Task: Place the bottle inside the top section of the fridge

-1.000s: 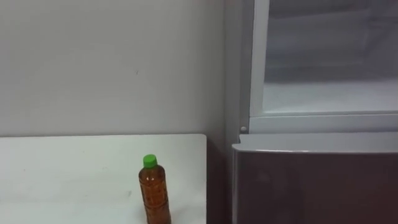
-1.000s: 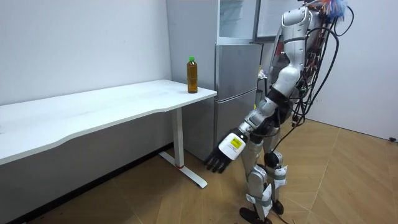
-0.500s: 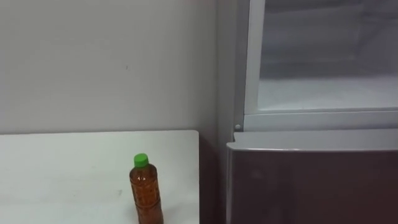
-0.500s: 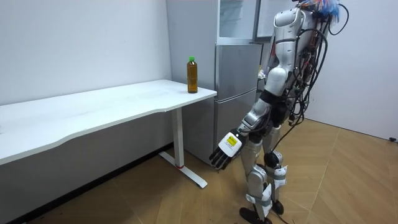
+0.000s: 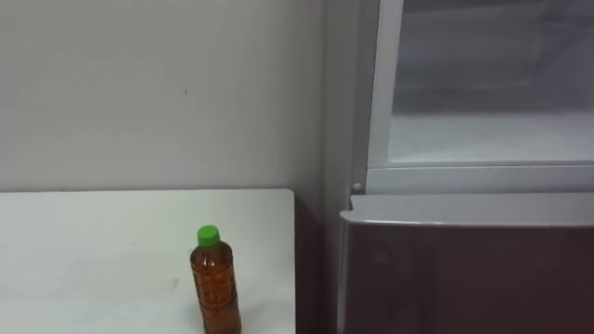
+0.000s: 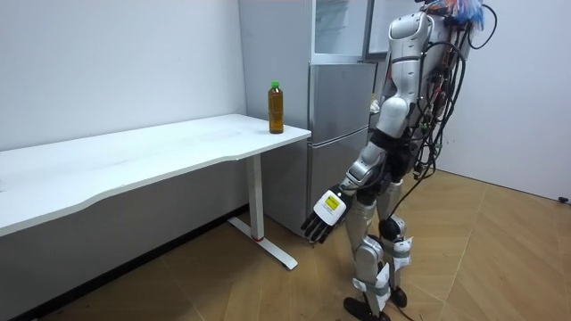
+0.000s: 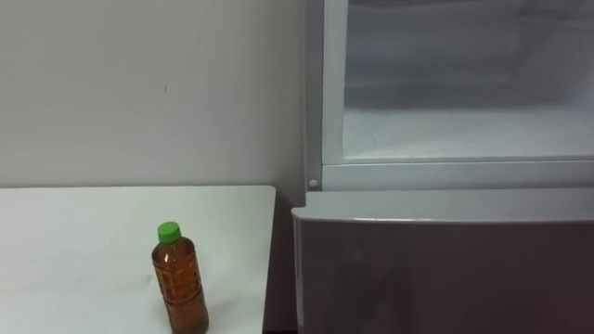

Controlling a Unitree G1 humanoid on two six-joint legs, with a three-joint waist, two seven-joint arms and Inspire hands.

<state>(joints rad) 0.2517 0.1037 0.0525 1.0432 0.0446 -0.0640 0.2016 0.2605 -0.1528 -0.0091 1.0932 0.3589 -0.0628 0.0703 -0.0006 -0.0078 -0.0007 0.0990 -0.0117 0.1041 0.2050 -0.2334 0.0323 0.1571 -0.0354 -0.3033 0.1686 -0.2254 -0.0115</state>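
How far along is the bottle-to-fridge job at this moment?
Done: the upper fridge stands open. In hand: nothing; the left hand hangs low and open, with the robot standing before the fridge. Left: the bottle stands upright on the table, so grasping, carrying and placing it all remain.

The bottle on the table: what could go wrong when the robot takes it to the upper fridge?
The bottle stands upright near the edge of the table beside the fridge; a sideways knock could send it off. The left hand hangs low below the tabletop, and might strike that edge when rising.
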